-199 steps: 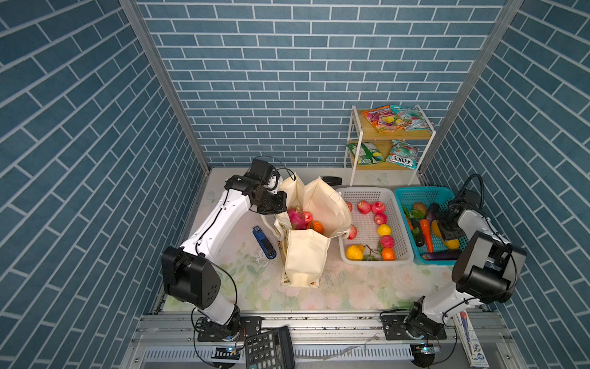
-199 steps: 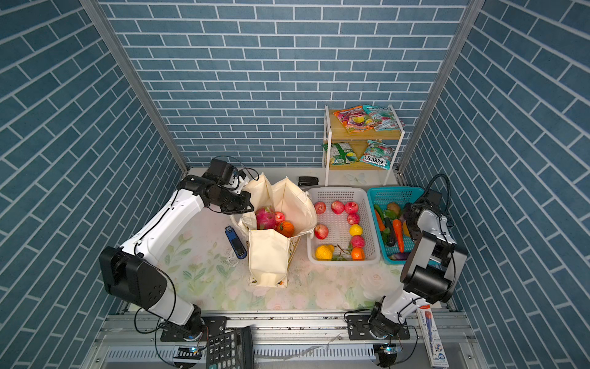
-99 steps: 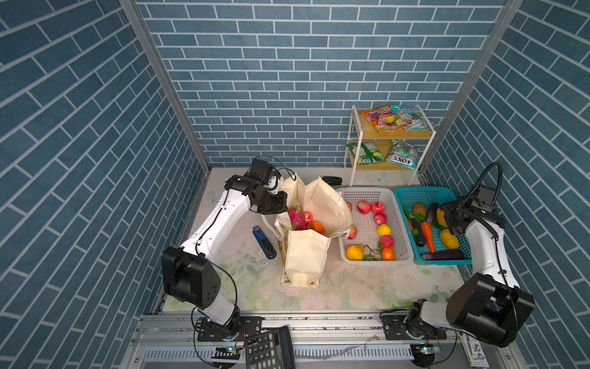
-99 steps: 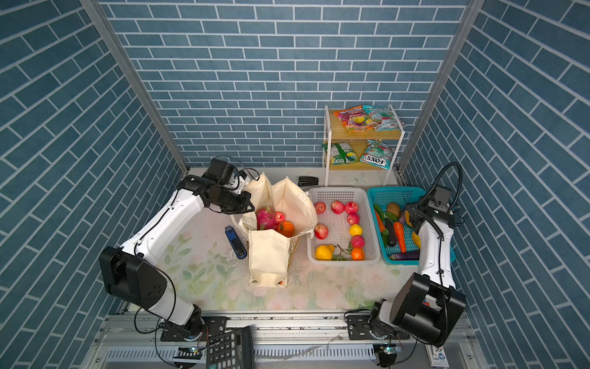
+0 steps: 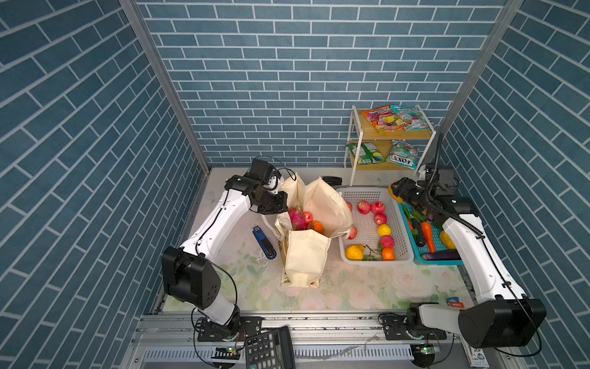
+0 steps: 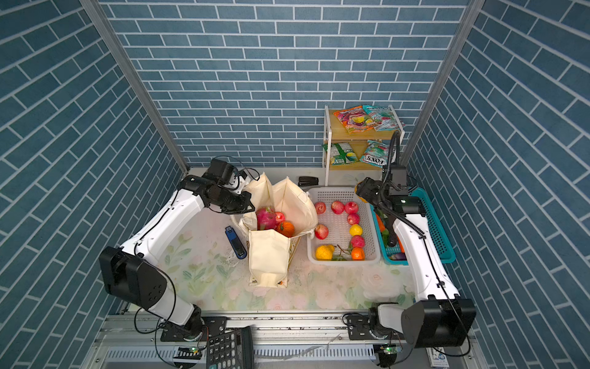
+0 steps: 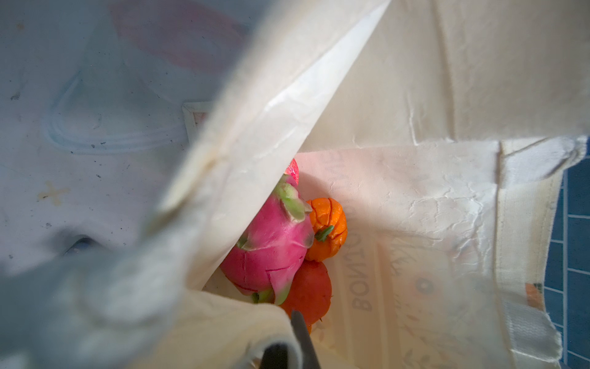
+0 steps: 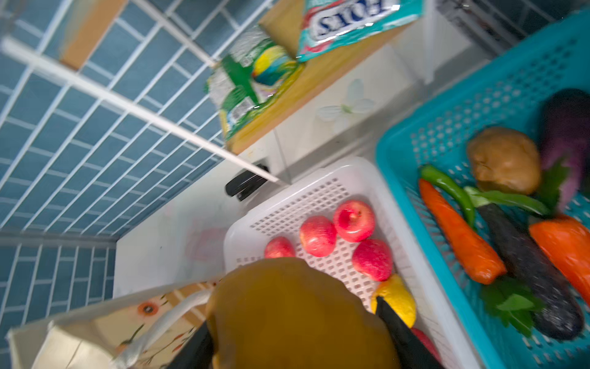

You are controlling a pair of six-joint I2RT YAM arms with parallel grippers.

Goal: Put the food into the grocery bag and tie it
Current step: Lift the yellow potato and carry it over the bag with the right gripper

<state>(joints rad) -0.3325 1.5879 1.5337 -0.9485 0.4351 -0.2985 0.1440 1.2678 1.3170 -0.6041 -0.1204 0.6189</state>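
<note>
The tall cream canvas tote bag [image 5: 306, 255] stands on the floral surface [image 5: 367, 287] at centre frame, with a magenta dragon fruit [image 7: 271, 249] and a ribbed round orange fruit [image 7: 329, 228] inside. The left fingers [image 7: 301, 335] are clenched on its left rim. The right fingers [image 8: 396, 329] grasp a mustard-yellow rounded food item [image 8: 293, 313] above the upper right corner of the white plastic basket [image 5: 373, 260].

White links [image 5: 220, 223], black joint housings [image 5: 191, 281], coiled black cable [image 5: 459, 222]; dark dots [image 5: 227, 207], perhaps screws.
</note>
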